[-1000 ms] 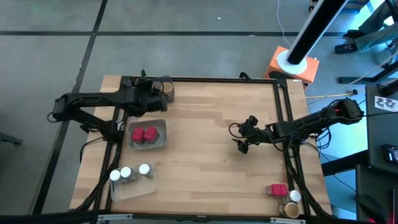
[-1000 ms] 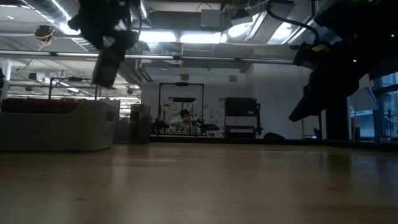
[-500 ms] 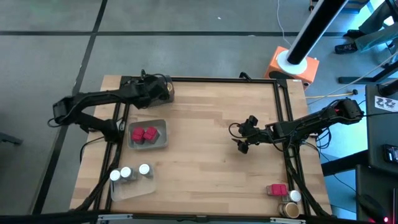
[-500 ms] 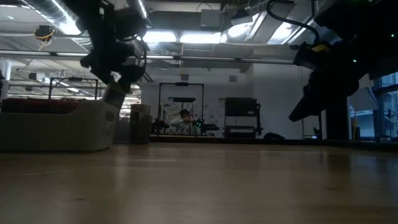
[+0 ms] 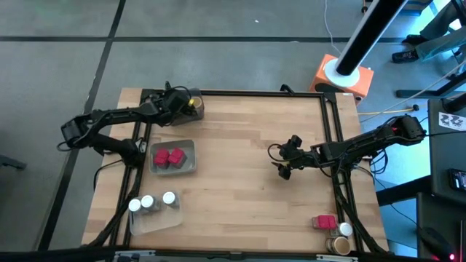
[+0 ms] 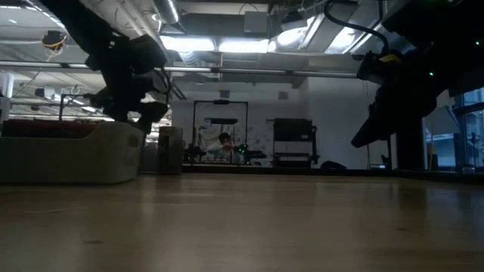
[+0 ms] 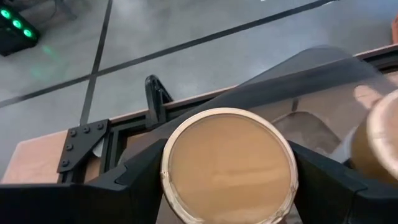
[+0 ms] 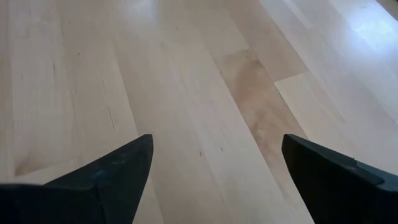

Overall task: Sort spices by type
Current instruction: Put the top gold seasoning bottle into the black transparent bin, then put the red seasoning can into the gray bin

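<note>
My left gripper is at the table's far left corner, shut on a tan-topped round jar, over the near wall of a clear tray. A second tan-topped jar stands in that tray. Two pink-red packets lie in a grey tray. Three white-capped jars stand in a clear tray at the near left. A pink-red packet, a white-capped jar and a tan jar stand at the near right corner. My right gripper hangs open above the bare table. My left gripper pinches the tan-topped jar between its two fingers, one on each side of the round wall just under the lid's rim. The fingers slant downward from the table's left. The jar stays upright; its underside is hidden, so whether it rests in the tray cannot be told.
Black frame rails run along the table's left and right edges. The middle of the wooden table has free room. An orange base with a white post stands beyond the far right corner.
My left gripper has come down with the tan-topped jar and swung toward the clear tray at the far left corner, turning at the wrist as it went. The jar has stayed between its fingers.
</note>
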You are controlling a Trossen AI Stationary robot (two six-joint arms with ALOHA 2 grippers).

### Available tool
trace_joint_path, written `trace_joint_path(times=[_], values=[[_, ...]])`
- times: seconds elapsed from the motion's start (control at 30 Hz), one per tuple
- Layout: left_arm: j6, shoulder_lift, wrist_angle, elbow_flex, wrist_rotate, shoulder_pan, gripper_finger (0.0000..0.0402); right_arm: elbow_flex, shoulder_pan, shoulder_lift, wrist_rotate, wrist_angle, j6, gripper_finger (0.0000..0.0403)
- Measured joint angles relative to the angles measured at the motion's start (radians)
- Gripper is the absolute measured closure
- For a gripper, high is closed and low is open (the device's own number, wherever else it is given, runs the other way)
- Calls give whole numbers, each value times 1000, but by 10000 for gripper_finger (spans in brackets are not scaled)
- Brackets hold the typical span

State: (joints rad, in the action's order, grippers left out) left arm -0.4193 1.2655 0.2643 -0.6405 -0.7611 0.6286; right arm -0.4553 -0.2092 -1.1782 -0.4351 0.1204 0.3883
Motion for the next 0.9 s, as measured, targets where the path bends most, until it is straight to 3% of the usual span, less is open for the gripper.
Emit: trace_joint_path(times=[0.4, 0.67, 0.77, 0.9], values=[[38, -1, -9, 18, 57, 30, 101, 0, 0, 0, 1, -3, 6, 47], [118, -102, 97, -86, 59, 19, 95, 0, 0, 0, 1, -8, 7, 47], [122, -167, 128, -127, 82, -8, 94, 0, 0, 0, 1, -8, 7, 47], [163, -242, 47, -138, 135, -120, 94, 0, 0, 0, 19, -8, 7, 47]])
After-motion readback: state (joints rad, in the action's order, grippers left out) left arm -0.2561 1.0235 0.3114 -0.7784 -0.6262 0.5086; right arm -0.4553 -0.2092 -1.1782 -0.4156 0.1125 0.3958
